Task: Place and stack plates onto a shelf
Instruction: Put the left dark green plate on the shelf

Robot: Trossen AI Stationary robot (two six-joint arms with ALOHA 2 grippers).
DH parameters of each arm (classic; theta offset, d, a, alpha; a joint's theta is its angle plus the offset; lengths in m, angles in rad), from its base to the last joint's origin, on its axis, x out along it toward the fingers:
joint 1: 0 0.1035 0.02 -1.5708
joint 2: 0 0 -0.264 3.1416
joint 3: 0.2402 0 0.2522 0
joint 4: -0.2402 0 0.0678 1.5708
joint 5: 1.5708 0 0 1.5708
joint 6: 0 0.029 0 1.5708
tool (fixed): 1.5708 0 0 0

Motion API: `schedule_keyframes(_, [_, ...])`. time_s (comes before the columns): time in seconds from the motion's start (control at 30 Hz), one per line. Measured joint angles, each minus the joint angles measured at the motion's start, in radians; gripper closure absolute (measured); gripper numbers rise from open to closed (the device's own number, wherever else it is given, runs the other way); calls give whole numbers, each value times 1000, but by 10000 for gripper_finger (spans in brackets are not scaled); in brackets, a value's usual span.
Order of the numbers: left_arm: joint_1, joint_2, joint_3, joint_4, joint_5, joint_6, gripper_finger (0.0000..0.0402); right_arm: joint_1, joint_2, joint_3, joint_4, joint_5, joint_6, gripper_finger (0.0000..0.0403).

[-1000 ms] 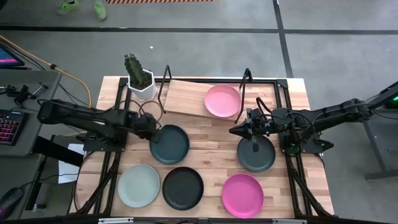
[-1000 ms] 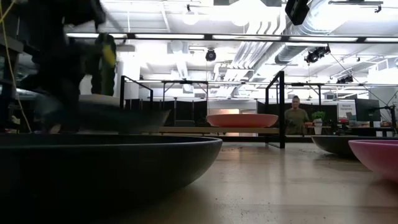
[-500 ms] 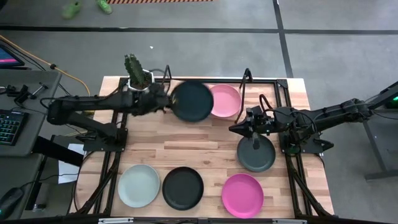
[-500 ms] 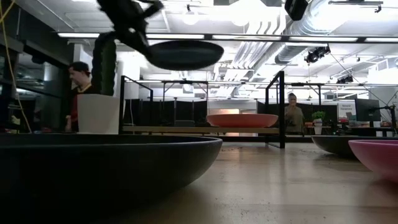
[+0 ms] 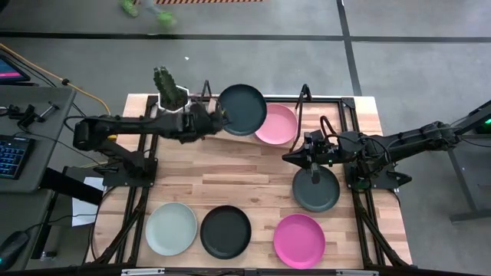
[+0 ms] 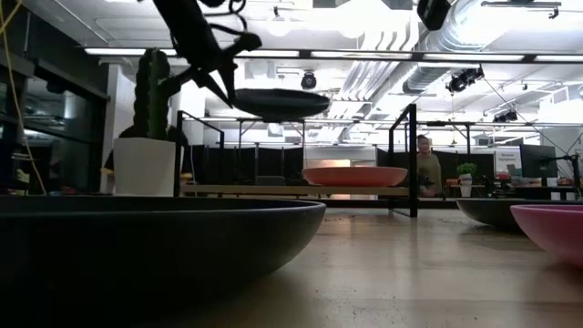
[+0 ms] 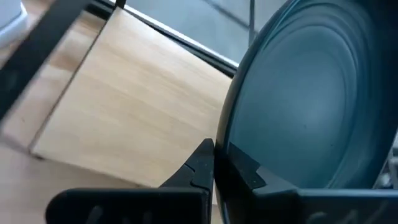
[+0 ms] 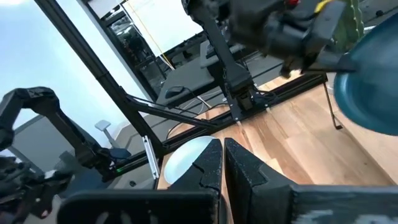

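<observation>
The left tool (image 5: 217, 119) is clenched on the rim of the teal plate (image 5: 242, 109), held above the shelf (image 5: 230, 123) beside the pink plate (image 5: 275, 124). It looks stiff, light and smooth, so an edge pinch suits it. The right tool (image 5: 289, 160) is closed, empty, near the shelf.

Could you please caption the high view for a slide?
Left gripper carries the dark teal plate above the shelf.

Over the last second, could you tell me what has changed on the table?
The left gripper, shut on the dark teal plate, lifted it off the tabletop and carried it over the shelf, beside the pink plate. The right gripper and other plates stayed put.
</observation>
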Motion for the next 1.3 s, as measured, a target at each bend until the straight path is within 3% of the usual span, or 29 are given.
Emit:
schedule_keyframes(0.17, [-156, 0, -9, -187, -178, -335, 399, 0, 0, 0, 0, 0, -3, 403])
schedule_keyframes(0.3, [-237, 1, -96, -314, -200, -745, 399, 0, 0, 0, 0, -1, -4, 403])
schedule_keyframes(0.53, [-209, 1, -221, 26, -174, -753, 399, 0, 0, 0, 2, -1, -1, 403])
schedule_keyframes(0.77, [-125, 9, -263, 39, -146, -746, 399, 0, 0, 0, 3, -2, 4, 403])
schedule_keyframes(0.97, [-105, 88, -262, 156, -110, -699, 399, 0, 0, 0, 7, 0, 3, 403])
schedule_keyframes(1.3, [-57, 213, -264, 193, -68, -744, 399, 0, 0, 0, 29, 20, 7, 403])
